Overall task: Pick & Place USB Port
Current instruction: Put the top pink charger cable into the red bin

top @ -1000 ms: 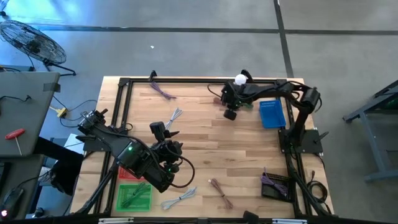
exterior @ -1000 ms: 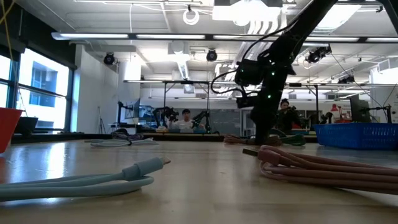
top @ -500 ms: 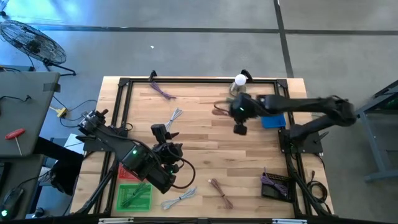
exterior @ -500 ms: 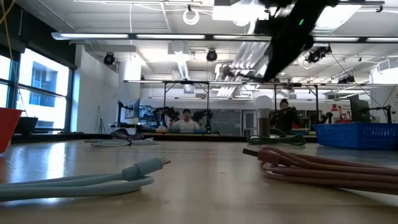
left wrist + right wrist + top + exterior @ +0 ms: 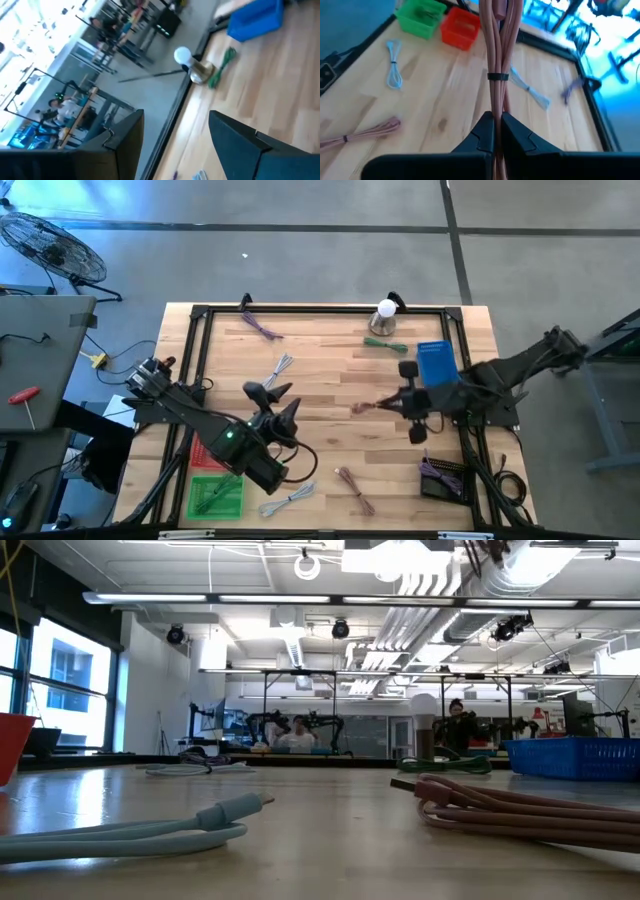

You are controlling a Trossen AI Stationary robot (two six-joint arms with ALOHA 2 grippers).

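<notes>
The right gripper [image 5: 494, 131] is clamped on a bundled pink cable [image 5: 496, 55] and holds it up off the surface [image 5: 330, 370], over its right-hand part near the blue bin [image 5: 436, 362]. So the pick looks done; the placing is left, and which bin it goes to I cannot tell. The left gripper [image 5: 175, 135] waits with its jaws apart, holding nothing, at the surface's left.
</notes>
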